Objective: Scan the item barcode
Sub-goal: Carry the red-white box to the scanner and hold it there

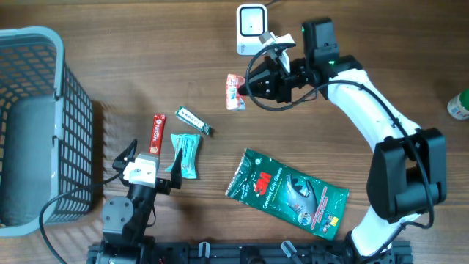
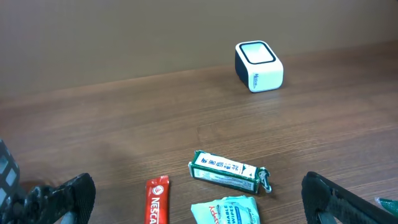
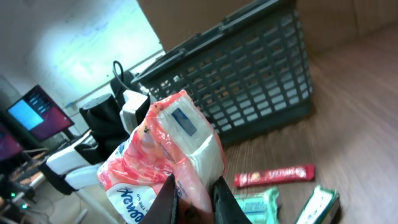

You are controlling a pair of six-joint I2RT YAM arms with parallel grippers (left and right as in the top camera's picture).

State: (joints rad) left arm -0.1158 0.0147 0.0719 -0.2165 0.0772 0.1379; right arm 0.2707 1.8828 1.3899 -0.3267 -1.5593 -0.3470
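Clamps pink packet point(image 3: 165, 149) by its edge in closed right gripper point(image 3: 194, 196), aloft near scanner point(image 1: 251, 28); may slip or twist barcode away (thin pinch); left gripper point(image 2: 198, 198) gaping wide, empty

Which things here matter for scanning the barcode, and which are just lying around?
In the job: pink packet, held by right gripper; white scanner.
Lying about: Nescafe stick, small green box, teal packet, 3M pouch, grey basket.
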